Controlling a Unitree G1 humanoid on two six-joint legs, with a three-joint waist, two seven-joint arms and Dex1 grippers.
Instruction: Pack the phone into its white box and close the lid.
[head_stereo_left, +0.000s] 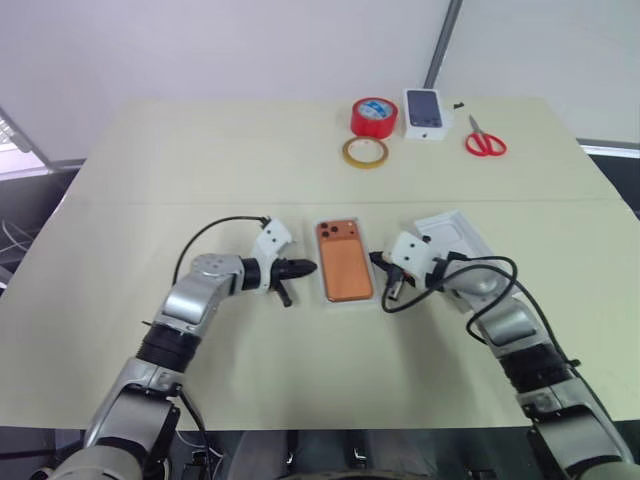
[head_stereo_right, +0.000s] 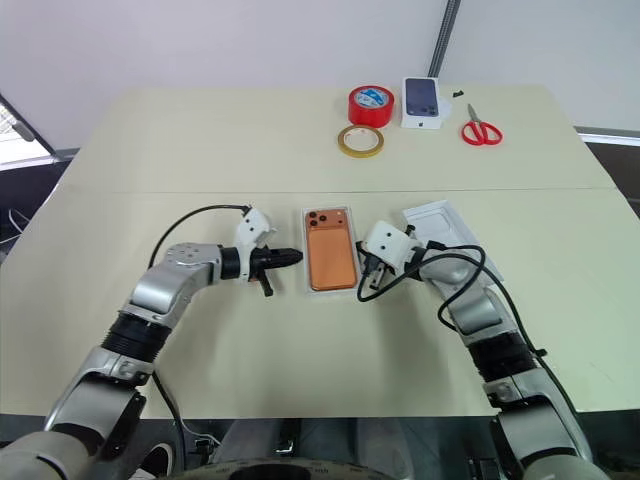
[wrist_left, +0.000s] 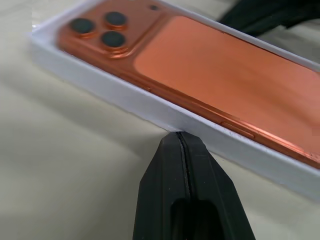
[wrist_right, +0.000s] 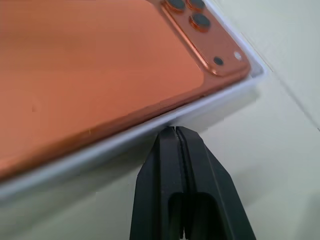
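Observation:
The copper-orange phone (head_stereo_left: 344, 260) lies face down inside the white box (head_stereo_left: 325, 290), camera lenses at the far left corner. My left gripper (head_stereo_left: 308, 267) is shut with nothing held, its tip against the box's left wall (wrist_left: 165, 120). From the other side my right gripper (head_stereo_left: 375, 258) is shut and empty, its tip touching the box's right wall (wrist_right: 150, 132). The lid (head_stereo_left: 455, 236) lies rim-up on the table behind my right wrist, partly hidden by it.
At the far edge stand a red tape roll (head_stereo_left: 374, 117), a tan tape ring (head_stereo_left: 365, 152), a small white carton printed with a phone picture (head_stereo_left: 424, 113) and red scissors (head_stereo_left: 485, 139). The table's seam (head_stereo_left: 150, 203) runs across behind the box.

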